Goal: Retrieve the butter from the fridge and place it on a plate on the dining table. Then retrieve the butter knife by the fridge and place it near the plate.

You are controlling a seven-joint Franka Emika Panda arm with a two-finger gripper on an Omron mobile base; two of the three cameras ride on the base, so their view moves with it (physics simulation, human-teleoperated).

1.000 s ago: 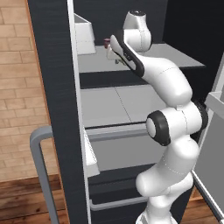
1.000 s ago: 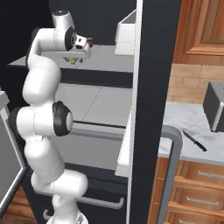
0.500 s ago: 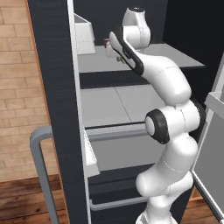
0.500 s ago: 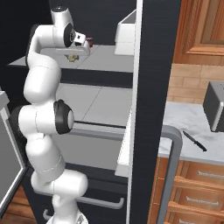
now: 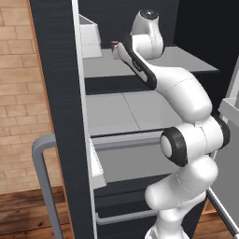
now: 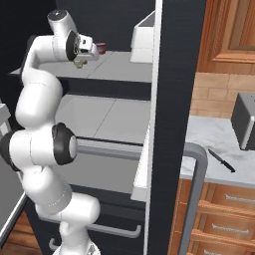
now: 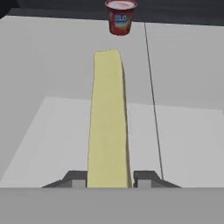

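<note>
The butter (image 7: 108, 118), a pale yellow stick, runs away from the hand in the hand view. My gripper (image 7: 109, 179) is shut on its near end, one dark fingertip on each side. The stick points over the grey upper shelf (image 5: 186, 58) of the open black fridge (image 6: 174, 99). In the base views the gripper (image 6: 79, 61) hangs just above that shelf, deep inside the fridge. The butter knife (image 6: 221, 160), slim and dark, lies on the marble counter (image 6: 206, 142) right of the fridge. The plate and the dining table are out of view.
A small red cup (image 7: 120, 16) stands on the shelf just beyond the butter's far end. A white bin (image 6: 142, 37) sits at the shelf's side by the door. A grey box-shaped appliance (image 6: 245, 122) stands on the counter behind the knife. Wooden drawers lie below the counter.
The jaws have closed from wide open onto the butter. The hand has risen a little over the shelf, and the rest of the arm has clearly moved.
</note>
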